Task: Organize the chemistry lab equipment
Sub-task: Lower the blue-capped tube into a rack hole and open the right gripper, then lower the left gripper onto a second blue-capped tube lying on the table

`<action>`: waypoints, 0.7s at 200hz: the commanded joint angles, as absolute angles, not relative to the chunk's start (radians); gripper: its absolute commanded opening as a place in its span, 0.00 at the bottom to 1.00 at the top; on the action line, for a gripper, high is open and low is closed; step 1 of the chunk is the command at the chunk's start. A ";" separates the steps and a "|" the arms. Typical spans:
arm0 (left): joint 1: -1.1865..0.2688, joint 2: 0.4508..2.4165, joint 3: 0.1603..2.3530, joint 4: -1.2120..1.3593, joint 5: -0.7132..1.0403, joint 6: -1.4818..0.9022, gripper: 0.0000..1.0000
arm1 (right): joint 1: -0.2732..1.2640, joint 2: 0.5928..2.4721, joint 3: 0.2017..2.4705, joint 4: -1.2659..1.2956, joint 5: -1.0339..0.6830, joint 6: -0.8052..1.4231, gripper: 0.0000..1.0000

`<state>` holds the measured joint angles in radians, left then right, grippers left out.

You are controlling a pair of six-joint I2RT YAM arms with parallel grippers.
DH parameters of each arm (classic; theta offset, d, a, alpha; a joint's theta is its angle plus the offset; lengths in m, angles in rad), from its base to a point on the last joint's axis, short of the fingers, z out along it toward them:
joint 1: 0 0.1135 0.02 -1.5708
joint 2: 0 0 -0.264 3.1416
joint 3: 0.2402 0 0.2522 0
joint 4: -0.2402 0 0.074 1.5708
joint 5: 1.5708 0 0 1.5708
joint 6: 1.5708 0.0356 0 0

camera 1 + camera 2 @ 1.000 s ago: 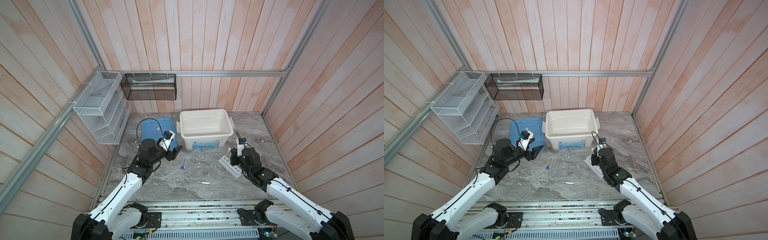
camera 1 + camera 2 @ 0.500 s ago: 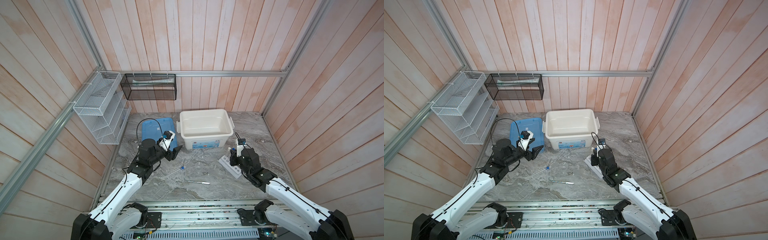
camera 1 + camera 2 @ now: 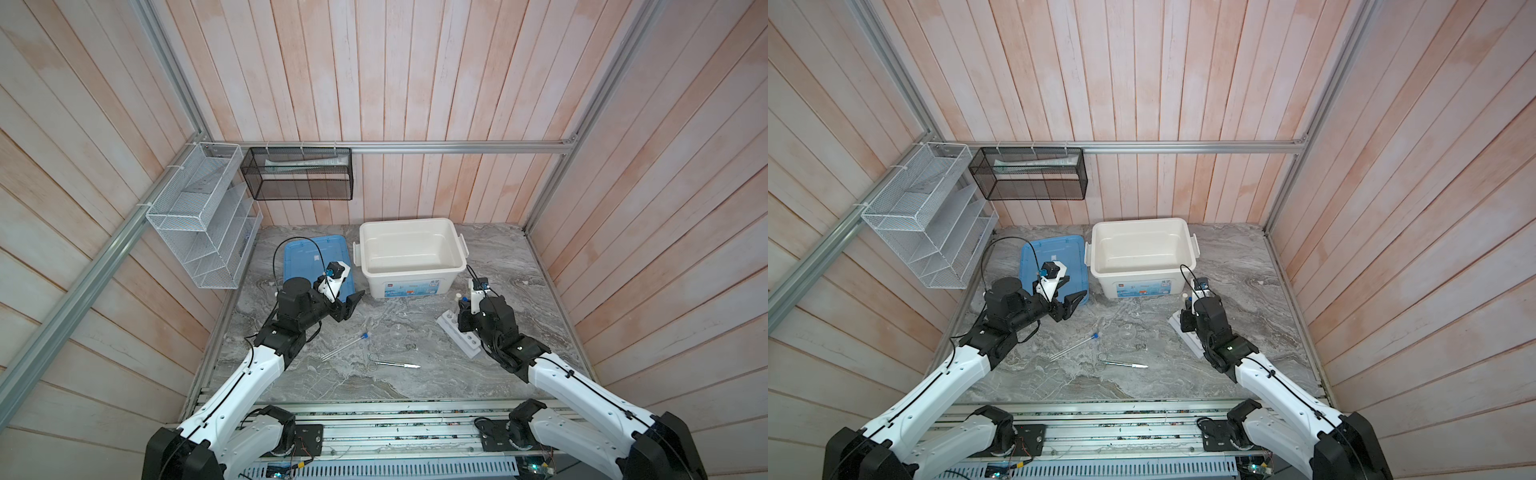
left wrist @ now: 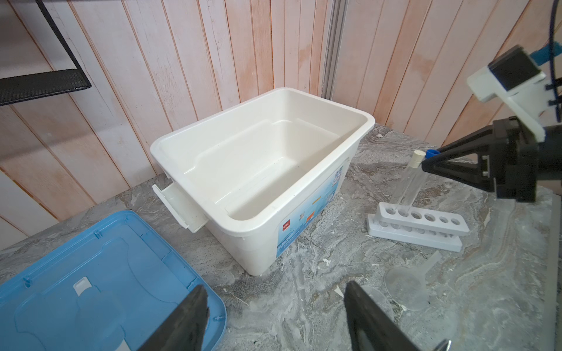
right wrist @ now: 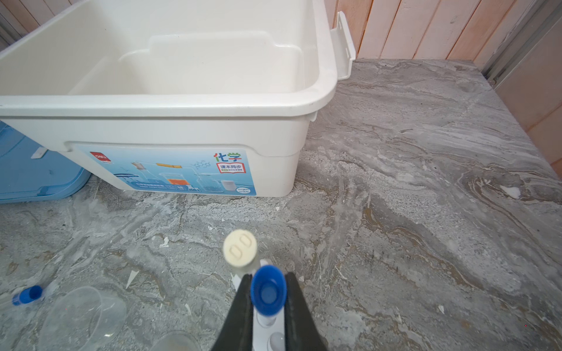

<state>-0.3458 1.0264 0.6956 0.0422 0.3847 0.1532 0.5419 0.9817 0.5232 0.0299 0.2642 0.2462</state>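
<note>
Tube pinched by right hand, at rack

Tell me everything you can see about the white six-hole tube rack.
The white rack looks like moulded plastic: a top strip with six round holes in a row, raised over a wider base. It lies flat on the marbled tabletop, off the white bin's front right corner, apart from it. A white-capped tube leans in a hole near its bin-side end. The right gripper holds a blue-capped tube at a neighbouring hole; whether it is seated is hidden.
</note>
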 commanded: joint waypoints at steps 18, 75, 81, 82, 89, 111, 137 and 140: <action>-0.341 1.022 0.712 -0.009 0.401 0.152 0.72 | 0.548 0.987 0.524 0.033 0.259 0.247 0.26; -0.341 0.994 0.705 -0.132 0.394 0.166 0.72 | 0.553 0.936 0.578 -0.012 0.254 0.236 0.37; -0.341 0.989 0.691 -0.132 0.377 0.168 0.72 | 0.553 0.927 0.585 -0.016 0.255 0.235 0.38; -0.341 0.988 0.688 -0.130 0.374 0.169 0.72 | 0.553 0.925 0.586 -0.016 0.256 0.235 0.38; -0.341 0.979 0.664 -0.127 0.356 0.166 0.72 | 0.553 0.914 0.594 -0.022 0.260 0.232 0.39; -0.343 0.963 0.623 -0.153 0.333 0.168 0.72 | 0.553 0.880 0.626 -0.051 0.267 0.221 0.40; -0.392 0.989 0.650 -0.276 0.353 0.283 0.72 | 0.552 0.833 0.650 -0.060 0.274 0.196 0.41; -0.398 0.994 0.653 -0.294 0.351 0.299 0.72 | 0.552 0.828 0.652 -0.061 0.278 0.192 0.41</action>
<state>-0.3618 0.9764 0.6437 -0.1658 0.3569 0.1890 0.5472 0.8692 0.6140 -0.0296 0.2611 0.2268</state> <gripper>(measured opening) 0.724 0.407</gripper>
